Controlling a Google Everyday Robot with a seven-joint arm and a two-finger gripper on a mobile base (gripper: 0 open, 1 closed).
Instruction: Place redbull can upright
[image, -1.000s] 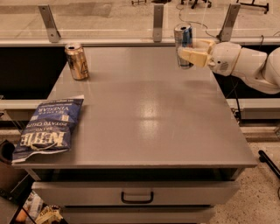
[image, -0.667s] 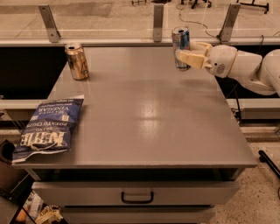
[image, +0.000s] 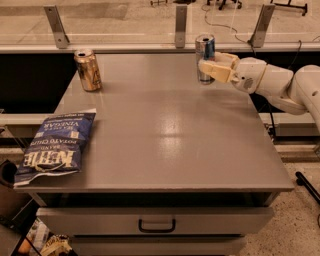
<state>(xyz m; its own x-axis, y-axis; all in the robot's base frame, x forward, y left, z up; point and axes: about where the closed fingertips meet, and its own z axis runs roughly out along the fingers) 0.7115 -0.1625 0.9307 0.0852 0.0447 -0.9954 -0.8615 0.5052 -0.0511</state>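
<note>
Near the worktop's (image: 165, 145) far edge, towards the right corner, the redbull can (image: 205, 47) is still being lowered upright, jaws of the gripper (image: 208, 70) clamped round it, so setting down and release are still needed.

view: one camera | spot: high, at the front of the surface (image: 165, 140) | faces: 12 o'clock, tipped down | pincer (image: 206, 70): 1 o'clock, gripping redbull can (image: 205, 47)

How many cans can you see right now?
2. The gold can stands at the rear left of the table. The redbull can is upright at the rear right, gripped by the hand. None seems hidden.
</note>
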